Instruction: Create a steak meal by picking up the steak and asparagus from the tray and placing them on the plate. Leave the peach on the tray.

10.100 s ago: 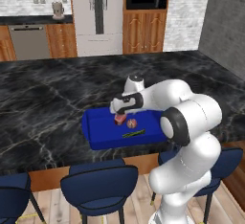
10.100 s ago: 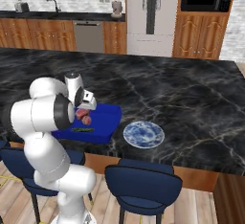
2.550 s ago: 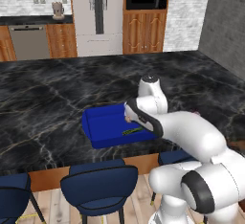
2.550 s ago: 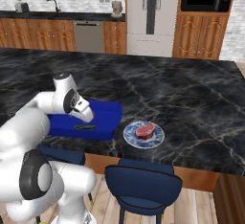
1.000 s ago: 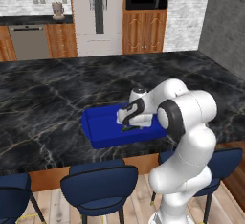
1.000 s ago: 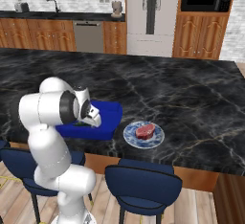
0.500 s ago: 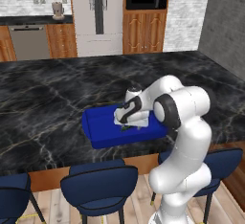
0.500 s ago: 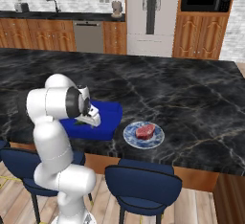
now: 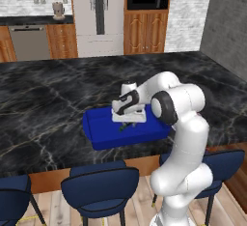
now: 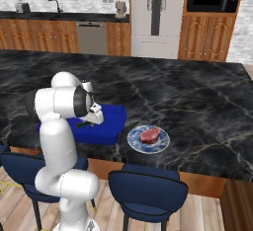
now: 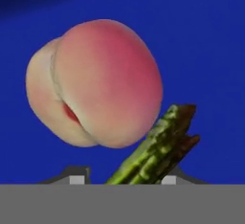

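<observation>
Gripper [image 9: 126, 122] low over the blue tray [image 9: 99, 135] on the dark marble counter [image 9: 48, 104]; seen from the left base camera, the white hand hides only part of the tray floor, and a short dark green piece of the asparagus [image 9: 127, 126] shows just beneath it, lying roughly left to right.

Right base view: gripper [image 10: 89, 123] over the middle to far part of the tray [image 10: 112, 121], with the dark asparagus [image 10: 85, 124] just under it. To the right of the tray, well clear of its wall, the small round patterned plate [image 10: 134, 141] holds the steak [image 10: 150, 136], a reddish-pink slab with a paler edge, lying flat at the plate's middle.

Hand view: fingertips [image 11: 79, 178] at the lower edge stand apart on either side of the asparagus [image 11: 158, 152]; whether they press it cannot be told. The stalk, ridged green with a darker brownish tip, runs up and to the right. Its tip touches or overlaps the peach [image 11: 95, 84], a round pink-to-cream fruit with a cleft, resting on the tray floor [image 11: 210, 50].
</observation>
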